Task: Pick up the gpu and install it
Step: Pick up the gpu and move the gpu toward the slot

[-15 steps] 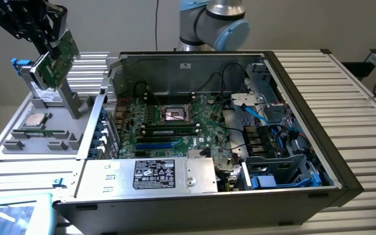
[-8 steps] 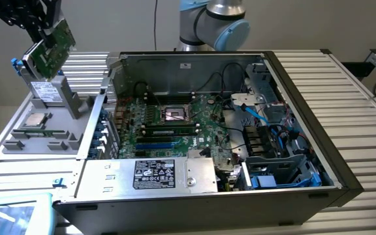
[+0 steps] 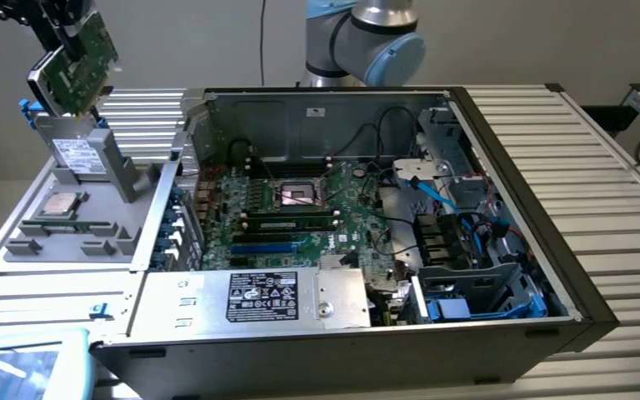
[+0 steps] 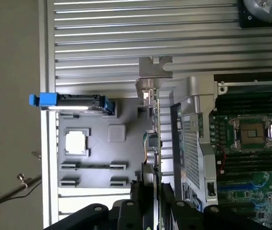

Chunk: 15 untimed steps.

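While the open computer case (image 3: 517, 193) sits at the middle of a ribbed aluminium table (image 3: 603, 167), the gripper (image 3: 67, 33) hangs high at the exterior view's left, closed on the gpu (image 3: 81, 62) and holding it in the air above a grey plastic parts tray (image 3: 107, 207).

The gpu is a flat, thin rectangular card. In the exterior view its long axis runs steeply downward from the gripper, leaning toward the exterior view's left. Its green circuit-board face, dotted with small solder points, is turned toward the exterior view's right. The lower end has a bright silver edge.

From the wrist view the gpu (image 4: 155, 139) is seen edge-on as a narrow strip running straight away from the gripper (image 4: 156, 206), whose black fingers (image 4: 144, 207) press on its two flat faces. At the far end of the card is a folded, shiny metal bracket (image 4: 153, 72).

Under the card, a silver hard drive (image 3: 76, 154) with a white label stands upright in the tray, blue plastic clips at its sides. Just beside it a square metallic processor chip (image 3: 62, 202) lies flat in a recess.

Inside the black-walled case, a green motherboard (image 3: 342, 235) lies flat, well apart from the lifted card, with black and blue cables looped toward the exterior view's right.
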Tool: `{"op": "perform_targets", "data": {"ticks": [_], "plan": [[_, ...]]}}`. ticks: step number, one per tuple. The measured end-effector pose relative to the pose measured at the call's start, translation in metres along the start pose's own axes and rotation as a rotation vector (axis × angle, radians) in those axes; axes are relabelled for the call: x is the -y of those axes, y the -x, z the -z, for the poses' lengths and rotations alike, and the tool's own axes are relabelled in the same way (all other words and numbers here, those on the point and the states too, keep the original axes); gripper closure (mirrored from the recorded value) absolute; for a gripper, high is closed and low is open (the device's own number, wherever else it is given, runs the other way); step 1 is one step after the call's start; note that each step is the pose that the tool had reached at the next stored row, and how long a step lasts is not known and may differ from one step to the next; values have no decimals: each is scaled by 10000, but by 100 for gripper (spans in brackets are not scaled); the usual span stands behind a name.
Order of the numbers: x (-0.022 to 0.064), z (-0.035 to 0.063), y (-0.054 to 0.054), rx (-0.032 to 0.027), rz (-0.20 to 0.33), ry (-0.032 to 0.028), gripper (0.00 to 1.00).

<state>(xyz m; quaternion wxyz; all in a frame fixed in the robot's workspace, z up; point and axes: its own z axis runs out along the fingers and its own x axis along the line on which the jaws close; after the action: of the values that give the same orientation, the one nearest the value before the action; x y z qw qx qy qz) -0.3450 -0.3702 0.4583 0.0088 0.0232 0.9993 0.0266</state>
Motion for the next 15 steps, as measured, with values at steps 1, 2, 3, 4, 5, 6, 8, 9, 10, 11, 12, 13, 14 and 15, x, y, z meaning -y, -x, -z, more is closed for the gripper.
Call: {"op": "perform_targets", "data": {"ticks": [1, 2, 3, 4, 5, 6, 8, 9, 10, 11, 12, 13, 14, 15], "plan": [[-1, 10, 0, -6, 158, 3, 73], [-1, 17, 0, -14, 324, 6, 73], [-1, 18, 0, -22, 502, 10, 73], [-1, 19, 1, -32, 683, 13, 73], [-1, 19, 1, -43, 866, 15, 73], [-1, 19, 0, -53, 1057, 18, 73], [-1, 20, 1, -73, 1422, 24, 73], [-1, 20, 0, -83, 1602, 27, 73], [-1, 20, 0, -93, 1780, 30, 73], [-1, 19, 1, -107, 1961, 34, 73], [-1, 19, 1, -128, 2139, 37, 73], [-1, 19, 1, -149, 2319, 40, 73], [-1, 19, 1, -169, 2508, 44, 73], [-1, 19, 1, -190, 2679, 48, 73]]}}
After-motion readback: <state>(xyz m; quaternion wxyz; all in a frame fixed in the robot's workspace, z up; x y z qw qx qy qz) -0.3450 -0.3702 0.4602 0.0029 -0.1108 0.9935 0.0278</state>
